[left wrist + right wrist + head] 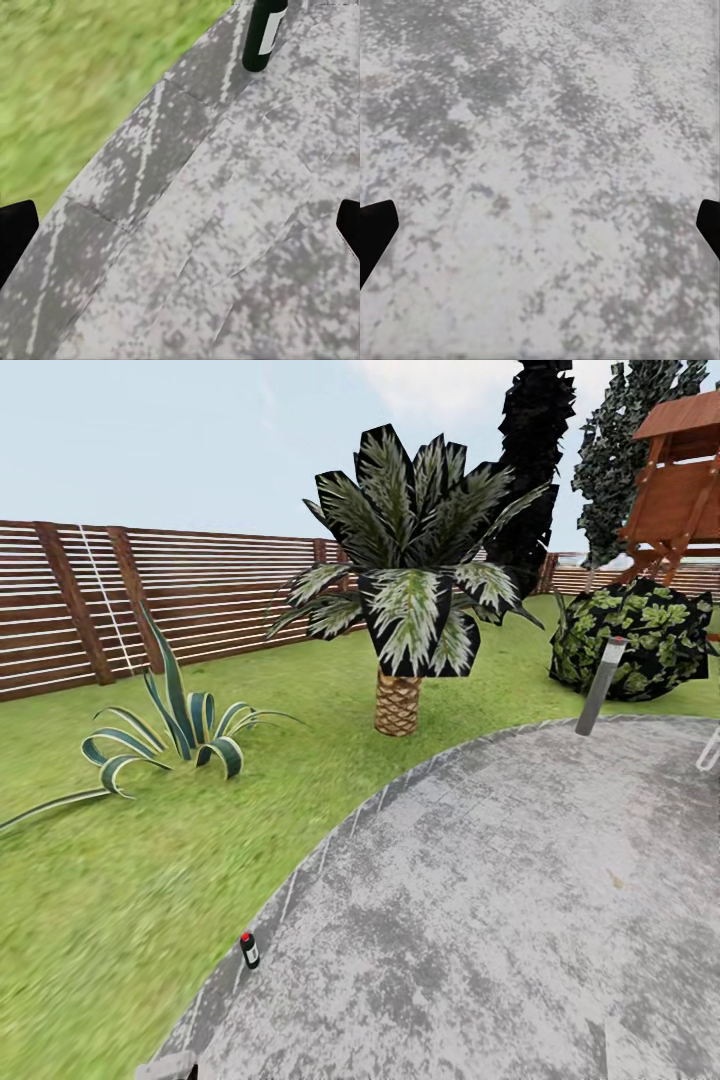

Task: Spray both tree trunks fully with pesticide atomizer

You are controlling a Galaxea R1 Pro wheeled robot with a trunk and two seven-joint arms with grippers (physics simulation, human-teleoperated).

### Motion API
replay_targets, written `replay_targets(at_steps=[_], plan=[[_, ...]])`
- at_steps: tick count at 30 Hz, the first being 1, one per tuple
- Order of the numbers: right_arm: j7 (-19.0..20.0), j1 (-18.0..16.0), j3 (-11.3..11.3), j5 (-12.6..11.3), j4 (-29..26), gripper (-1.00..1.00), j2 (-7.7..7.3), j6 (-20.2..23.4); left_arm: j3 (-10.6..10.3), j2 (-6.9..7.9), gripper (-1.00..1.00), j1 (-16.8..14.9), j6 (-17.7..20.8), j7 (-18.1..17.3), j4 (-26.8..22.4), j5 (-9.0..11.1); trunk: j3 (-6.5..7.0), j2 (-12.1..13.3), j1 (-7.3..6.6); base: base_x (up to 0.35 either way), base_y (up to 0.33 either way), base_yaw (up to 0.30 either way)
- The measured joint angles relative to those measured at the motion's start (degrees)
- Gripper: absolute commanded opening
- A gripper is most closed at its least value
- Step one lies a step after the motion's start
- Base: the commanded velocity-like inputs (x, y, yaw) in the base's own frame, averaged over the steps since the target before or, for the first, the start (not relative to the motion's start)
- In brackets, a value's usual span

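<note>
Left gripper [180, 225] jaws spread wide, released, nothing between them, only the black fingertips [15, 232] showing at the frame sides, hovering over grey stone paving [210, 225] close to its curved edge where it meets the grass [67, 82]. Right gripper [540, 225] jaws also wide apart, released, empty, over bare mottled paving [540, 150]. Pesticide atomizer [264, 34] stands upright on the paving just inside that curved edge, ahead of the left jaws, apart from them; dark bottle, white label. In the head view the atomizer [249, 950] sits at the paving's left edge by the lawn [120, 880], red tip on top. Farther out: striped agave-like plant [180, 735] on the grass, short palm [400, 610], leafy bush [635, 635], grey post light [601, 685] at the paving's far edge, brown slat fence [150, 595], wooden play structure [680, 480], dark conifers [540, 450] behind.
</note>
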Motion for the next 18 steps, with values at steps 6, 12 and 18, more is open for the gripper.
replay_targets(at_steps=[6, 12, 18], plan=[[-0.1, 0.0, 0.0, 0.1, 0.0, 1.0, 0.02, 0.1, -0.2, 1.21, 1.0, -0.5, 0.7, -0.1, -0.2, -0.4, 0.0, 0.0, 0.0, 0.0, 0.0, 0.0], [0.1, -3.3, 0.0, 0.1, -8.8, 1.0, -0.16, 0.5, -1.2, 2.11, 1.0, -9.1, 2.8, -0.5, -2.4, -3.9, 0.02, 0.0, 0.0, 0.0, 0.0, 0.0], [0.1, -14.9, 0.0, 0.2, -12.6, 1.0, -0.21, 10.6, -1.3, 2.32, 1.0, -15.3, 11.0, -0.2, -2.9, -7.2, 0.01, 0.0, 0.0, 0.0, 0.0, 0.0]])
